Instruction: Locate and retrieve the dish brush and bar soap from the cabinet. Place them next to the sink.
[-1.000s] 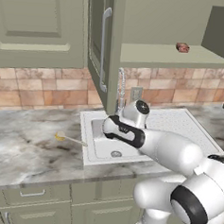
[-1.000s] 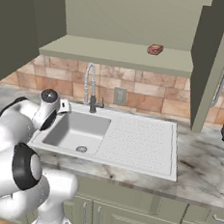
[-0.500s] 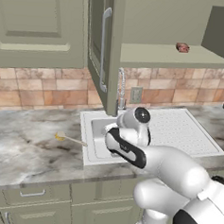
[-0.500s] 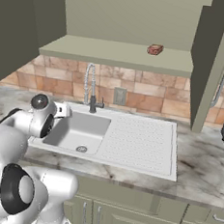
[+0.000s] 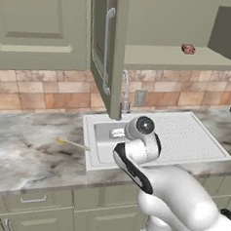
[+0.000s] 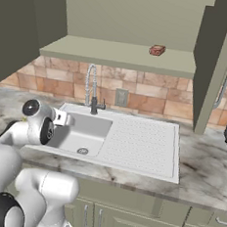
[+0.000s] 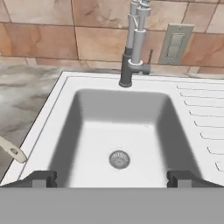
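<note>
The light is soft and even, like a cloudy day, and nothing glares. The pictures are sharp all over, with no blur and no bending at the edges. In the hand view, the sink [image 7: 118, 131] has grey shade on its walls at 9 and 3 o'clock. In the right base view, the cabinet [image 6: 124, 18] looks dim inside, darkest at 10 o'clock.

The arm's wrist [image 5: 142, 126] has moved toward the front of the sink [image 5: 97, 153].
</note>
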